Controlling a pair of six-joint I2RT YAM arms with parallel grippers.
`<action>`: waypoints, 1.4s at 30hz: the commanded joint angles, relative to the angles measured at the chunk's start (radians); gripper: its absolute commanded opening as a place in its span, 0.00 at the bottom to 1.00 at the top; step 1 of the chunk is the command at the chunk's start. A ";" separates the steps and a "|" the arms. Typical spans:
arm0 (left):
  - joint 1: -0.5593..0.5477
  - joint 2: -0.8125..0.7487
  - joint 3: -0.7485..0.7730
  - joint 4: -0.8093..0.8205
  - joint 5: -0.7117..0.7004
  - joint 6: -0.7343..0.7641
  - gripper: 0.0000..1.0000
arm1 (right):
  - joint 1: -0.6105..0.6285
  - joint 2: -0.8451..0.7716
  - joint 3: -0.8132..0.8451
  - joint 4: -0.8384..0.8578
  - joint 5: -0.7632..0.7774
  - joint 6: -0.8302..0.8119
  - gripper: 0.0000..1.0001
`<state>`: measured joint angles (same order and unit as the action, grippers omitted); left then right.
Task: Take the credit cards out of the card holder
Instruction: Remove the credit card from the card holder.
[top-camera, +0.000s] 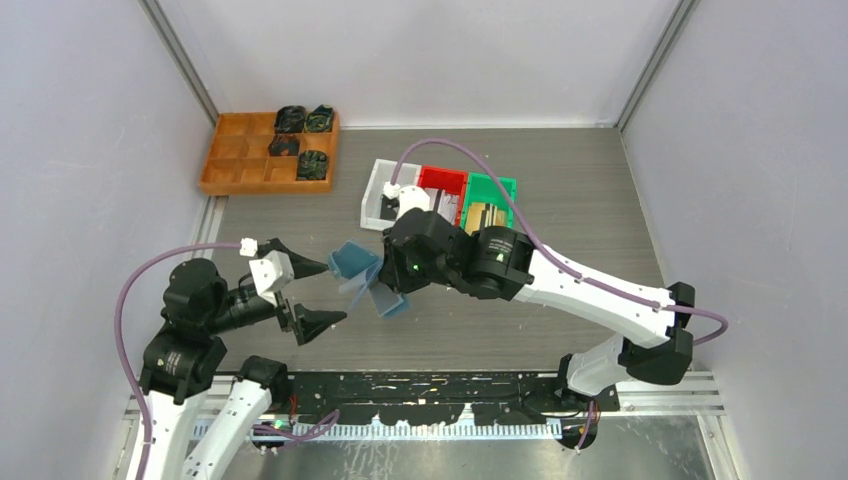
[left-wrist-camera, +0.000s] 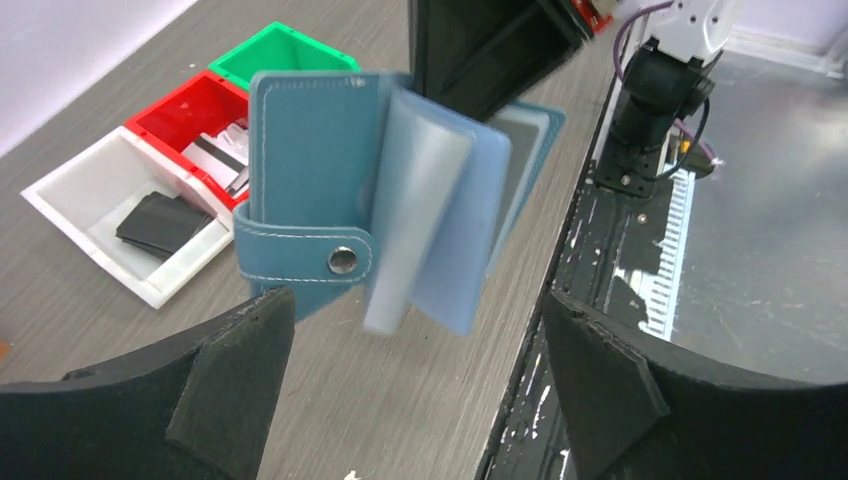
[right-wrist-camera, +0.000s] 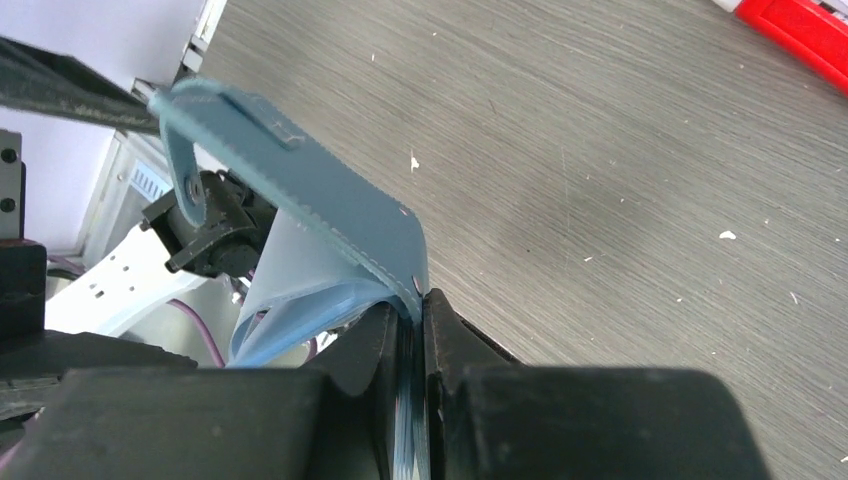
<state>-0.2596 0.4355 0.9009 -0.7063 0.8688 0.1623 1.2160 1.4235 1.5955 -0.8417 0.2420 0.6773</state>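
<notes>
Card holder (top-camera: 365, 277): slate-blue, pale stitching, strap tab with a metal snap stud (left-wrist-camera: 343, 261), clear sleeves (left-wrist-camera: 425, 190) fanned open. It hangs above the desk (top-camera: 600, 190), one edge pinched tight in the right claw (top-camera: 393, 298). Left claw (top-camera: 333, 291): fingers spread wide, one on either side of the holder. Both wrist views show the stud. Print on items in the red bin (top-camera: 442, 185) is too small to read. Top view shows the white bin (top-camera: 375, 205) and green bin (top-camera: 490, 190) alongside.

Grey table (top-camera: 600, 200); white bin (top-camera: 372, 203), red bin (top-camera: 441, 178), green bin (top-camera: 496, 186) adjoining; wooden tray (top-camera: 228, 166) far-left.
</notes>
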 joint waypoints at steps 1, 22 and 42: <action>0.002 0.038 0.031 0.108 0.021 -0.101 0.92 | 0.037 0.033 0.098 0.013 0.033 -0.023 0.01; 0.002 -0.112 -0.120 0.269 -0.476 0.163 1.00 | 0.050 0.172 0.231 -0.002 -0.001 -0.051 0.01; 0.002 0.172 0.224 -0.205 0.176 0.074 0.95 | 0.049 -0.133 -0.101 0.338 -0.432 -0.198 0.01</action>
<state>-0.2596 0.5549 1.0649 -0.8272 0.8696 0.2825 1.2606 1.3464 1.5227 -0.6437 -0.0692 0.5262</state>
